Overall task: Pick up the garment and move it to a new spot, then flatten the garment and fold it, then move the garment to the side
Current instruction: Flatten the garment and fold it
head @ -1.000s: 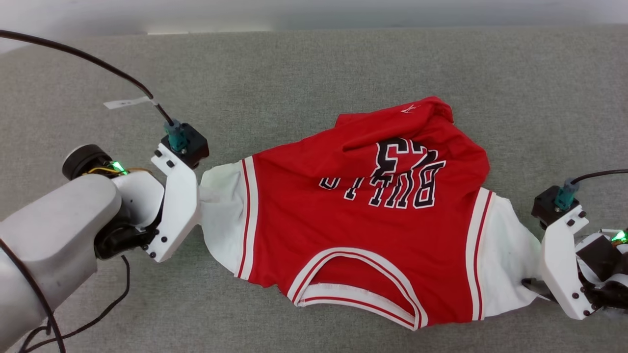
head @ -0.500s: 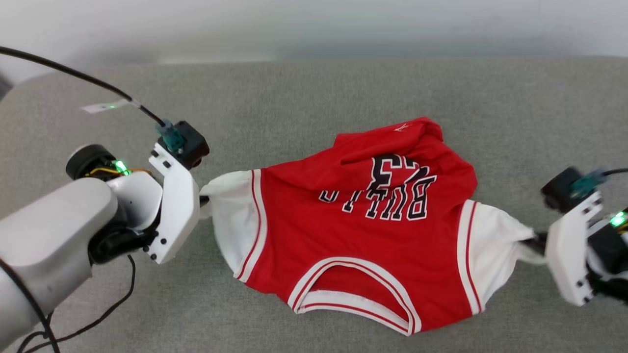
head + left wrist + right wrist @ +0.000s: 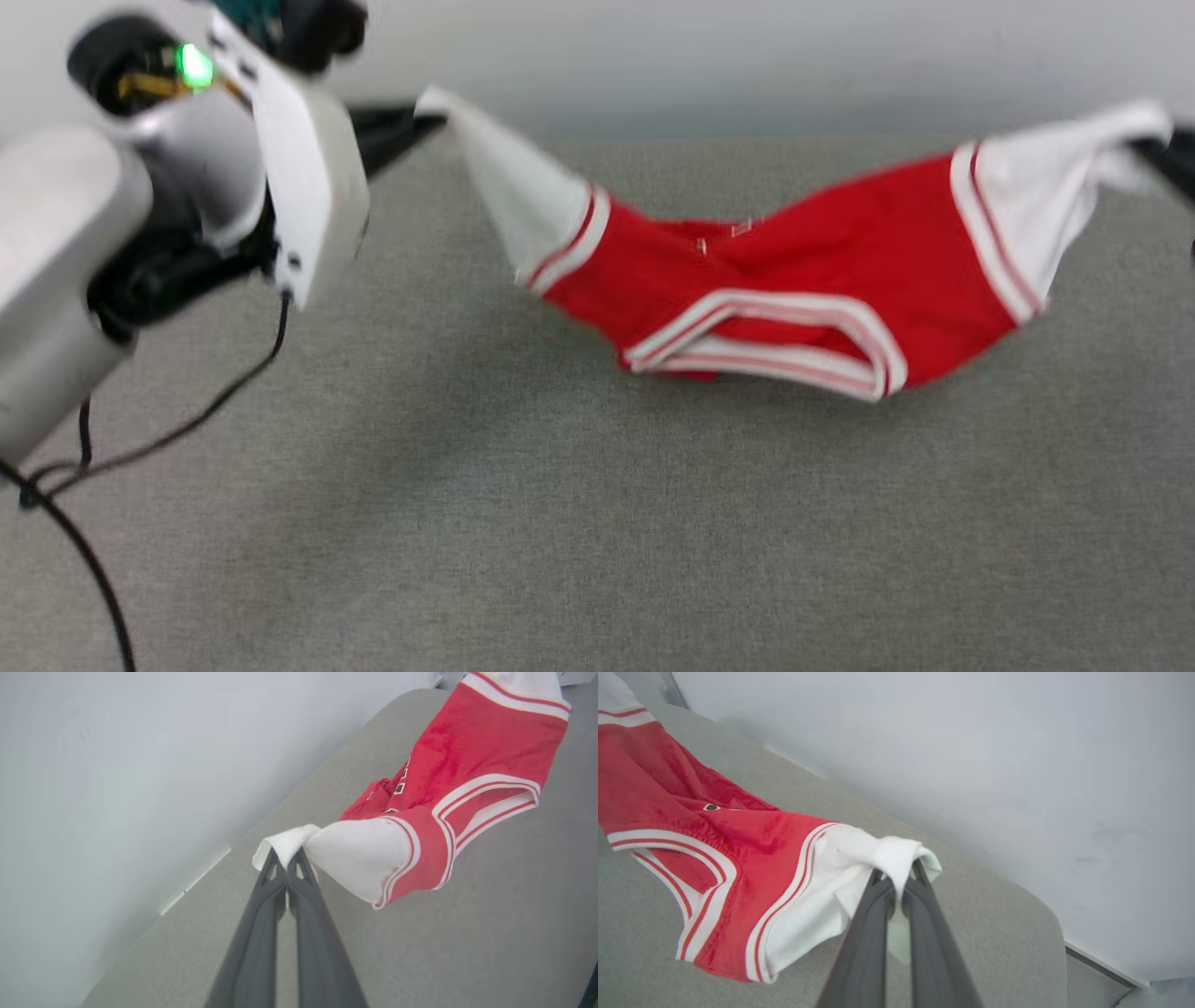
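Head view. Item: the garment (image 3: 794, 289), a red T-shirt with white sleeves and striped trim at collar and sleeve seams.

Location: slung between your two pincers above the grey surface (image 3: 467, 523). The sleeves are high, the red body sags in the middle, and the collar side hangs lowest. The frame is blurred, so you cannot tell whether the lowest fold clears the surface or brushes it.

Left pincer (image 3: 286, 858): clenched on the tip of one white sleeve, with fabric bunched over the fingertips, as your left wrist view shows.

Right pincer (image 3: 900, 877): clenched on the tip of the other sleeve, with a flap of white cloth hanging between the fingers.

Background: pale wall (image 3: 117, 765) beyond the far edge of the surface.

Step in hand, by judgement: the first one, pick-up and carry to a new spot. The garment is up. It is not yet set down, flattened or folded.

Next move calls for:
- Move both arms together so the span between the sleeves holds.
- Lower so the hanging body meets the surface first and draws out flat, not in a heap.
- Keep both grips closed until the cloth rests on the surface.

Risk noted: each grip takes little fabric at a sleeve tip, so a jerk could pull one free.
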Controlling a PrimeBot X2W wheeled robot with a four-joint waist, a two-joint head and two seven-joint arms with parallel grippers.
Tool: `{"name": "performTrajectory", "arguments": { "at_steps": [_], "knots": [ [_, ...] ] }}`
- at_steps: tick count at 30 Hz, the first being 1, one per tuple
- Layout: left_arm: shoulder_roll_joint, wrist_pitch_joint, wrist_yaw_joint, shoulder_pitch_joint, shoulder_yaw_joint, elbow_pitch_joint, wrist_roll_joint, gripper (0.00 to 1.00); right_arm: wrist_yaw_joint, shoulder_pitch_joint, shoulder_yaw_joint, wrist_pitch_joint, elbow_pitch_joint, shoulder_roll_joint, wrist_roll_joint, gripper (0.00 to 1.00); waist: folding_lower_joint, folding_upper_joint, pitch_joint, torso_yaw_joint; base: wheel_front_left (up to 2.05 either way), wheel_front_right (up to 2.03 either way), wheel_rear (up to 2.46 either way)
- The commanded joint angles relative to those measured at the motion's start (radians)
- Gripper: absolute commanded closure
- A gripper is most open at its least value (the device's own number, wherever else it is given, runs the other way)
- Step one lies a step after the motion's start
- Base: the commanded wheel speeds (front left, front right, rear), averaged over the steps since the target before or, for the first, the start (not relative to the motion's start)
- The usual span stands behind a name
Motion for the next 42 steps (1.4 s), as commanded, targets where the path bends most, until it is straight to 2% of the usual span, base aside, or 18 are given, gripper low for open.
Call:
{"name": "performTrajectory", "arguments": {
  "at_steps": [1, 6, 12, 17, 22, 25, 33, 38, 42],
  "knots": [
    [-0.015, -0.031, 0.002, -0.043, 0.022, 0.014, 0.001, 1.00, -0.001, -0.058, -0.014, 0.006, 0.011, 0.022, -0.019, 1.00, 0.0000, 0.0000, 0.025, -0.005, 0.00, 0.00, 0.00],
    [-0.074, -0.119, 0.002, -0.175, 0.044, 0.080, 0.035, 1.00, -0.001, -0.277, -0.024, 0.023, 0.097, 0.093, -0.088, 1.00, 0.0000, 0.0000, 0.101, -0.013, 0.00, 0.00, 0.00],
    [-0.133, -0.221, 0.002, -0.355, 0.081, 0.232, 0.078, 1.00, -0.001, -0.549, -0.025, -0.034, 0.253, 0.203, -0.202, 1.00, 0.0000, 0.0000, 0.210, -0.021, 0.00, 0.00, 0.00],
    [-0.184, -0.315, 0.004, -0.513, 0.122, 0.381, 0.146, 1.00, -0.001, -0.769, -0.045, -0.112, 0.405, 0.290, -0.323, 1.00, 0.0000, 0.0000, 0.289, -0.020, 0.00, 0.00, 0.00],
    [-0.234, -0.418, 0.026, -0.638, 0.164, 0.518, 0.200, 1.00, -0.001, -0.957, -0.050, -0.210, 0.544, 0.368, -0.443, 1.00, 0.0000, 0.0000, 0.347, -0.024, 0.00, 0.00, 0.00],
    [-0.257, -0.464, 0.018, -0.688, 0.177, 0.596, 0.203, 1.00, -0.001, -1.039, -0.050, -0.267, 0.626, 0.411, -0.487, 1.00, 0.0000, 0.0000, 0.364, -0.027, 0.00, 0.00, 0.00],
    [-0.306, -0.573, 0.004, -0.713, 0.169, 0.738, 0.206, 1.00, -0.001, -1.123, -0.016, -0.374, 0.804, 0.487, -0.521, 1.00, 0.0000, 0.0000, 0.387, -0.025, 0.00, 0.00, 0.00],
    [-0.332, -0.608, 0.002, -0.642, 0.140, 0.790, 0.185, 1.00, -0.001, -1.065, 0.056, -0.442, 0.884, 0.510, -0.538, 1.00, 0.0000, 0.0000, 0.382, -0.020, 0.00, 0.00, 0.00],
    [-0.342, -0.635, 0.003, -0.533, 0.100, 0.786, 0.165, 1.00, -0.001, -0.971, 0.104, -0.495, 0.934, 0.543, -0.491, 1.00, 0.0000, 0.0000, 0.352, -0.016, 0.00, 0.00, 0.00]
  ]
}}
